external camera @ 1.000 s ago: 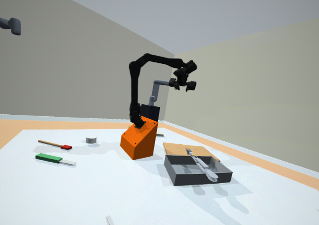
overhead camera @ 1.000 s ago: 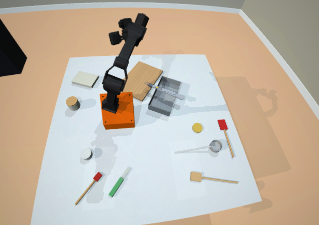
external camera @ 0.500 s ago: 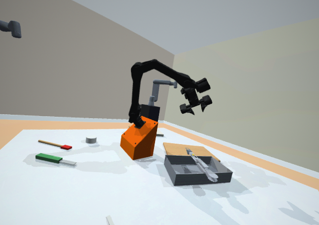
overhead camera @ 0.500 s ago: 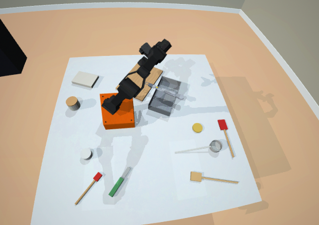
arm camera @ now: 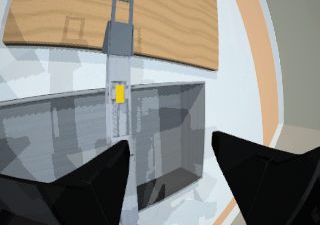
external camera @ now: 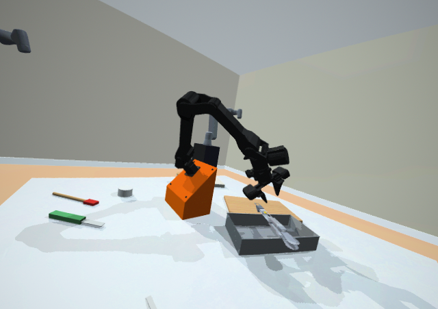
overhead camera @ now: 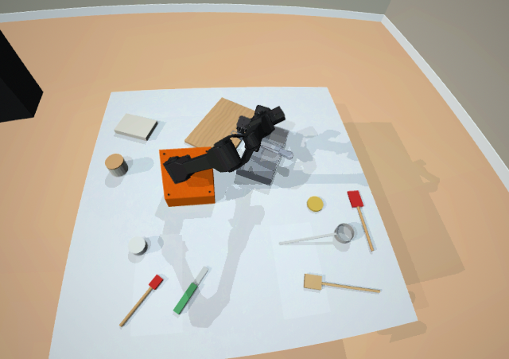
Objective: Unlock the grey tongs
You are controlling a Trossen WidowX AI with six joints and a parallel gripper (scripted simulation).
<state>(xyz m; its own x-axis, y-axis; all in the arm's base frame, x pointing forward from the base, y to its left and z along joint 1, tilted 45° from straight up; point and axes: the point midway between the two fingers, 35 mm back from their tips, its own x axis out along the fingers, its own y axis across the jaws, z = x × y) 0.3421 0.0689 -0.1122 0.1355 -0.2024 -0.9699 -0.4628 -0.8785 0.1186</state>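
Note:
The grey tongs (overhead camera: 286,153) (external camera: 277,226) (arm camera: 119,67) lie across the roasting tin (overhead camera: 254,177) (external camera: 261,247) (arm camera: 193,125), arms together. Their hinge end, with a ring, reaches over the near edge of the wooden board (overhead camera: 215,122) (external camera: 238,203) (arm camera: 175,15); a yellow piece shows near the hinge. My gripper (external camera: 272,198) (arm camera: 171,143) is open and empty, tilted downward above the tongs. In the wrist view the tongs run beneath the left finger's tip, not midway between the fingers. The arm hides part of the tongs, tin and board in the top view.
The orange arm base (overhead camera: 188,193) (external camera: 196,196) stands left of the tin. A pale block (overhead camera: 134,126) and a wood-topped cylinder (overhead camera: 115,162) lie farther left. A yellow disc (overhead camera: 314,203), a strainer (overhead camera: 343,232) and a red spatula (overhead camera: 355,199) lie on the right of the table.

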